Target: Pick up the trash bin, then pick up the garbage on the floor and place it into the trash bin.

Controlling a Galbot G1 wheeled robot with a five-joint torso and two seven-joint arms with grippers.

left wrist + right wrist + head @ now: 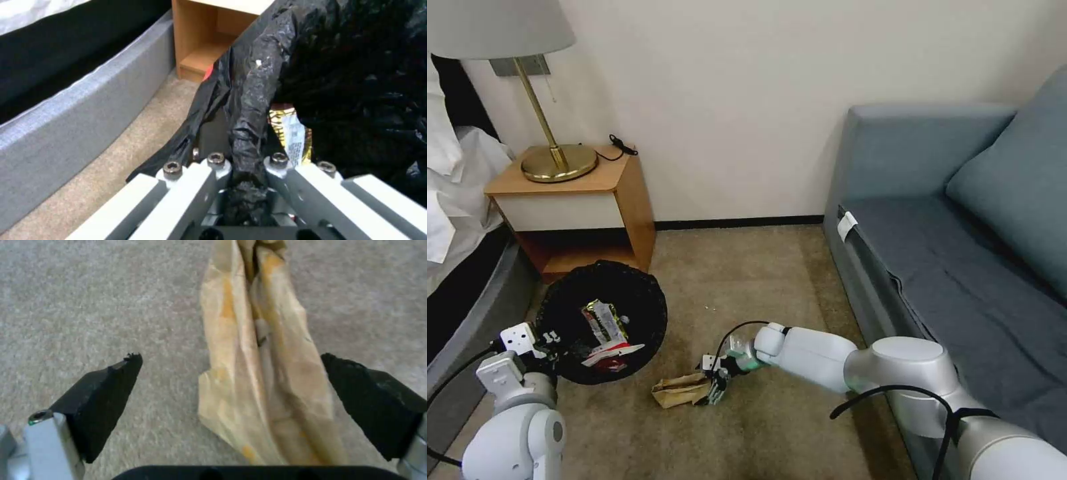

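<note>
Trash bin (602, 320): near left on the carpet, black bag over its rim.
Bin contents: snack wrapper (604, 319) and red-and-white carton (612, 353).
Left claw (546, 345): clamped on the bin's near-left rim and bag.
Paper bag (680, 390): on the carpet, right of the bin.
Right claw (718, 387): spread wide, astride the paper bag's right end, not gripping.

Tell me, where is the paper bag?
The paper bag lies on the carpet, between the right pincer's open fingers, beside the trash bin.
</note>
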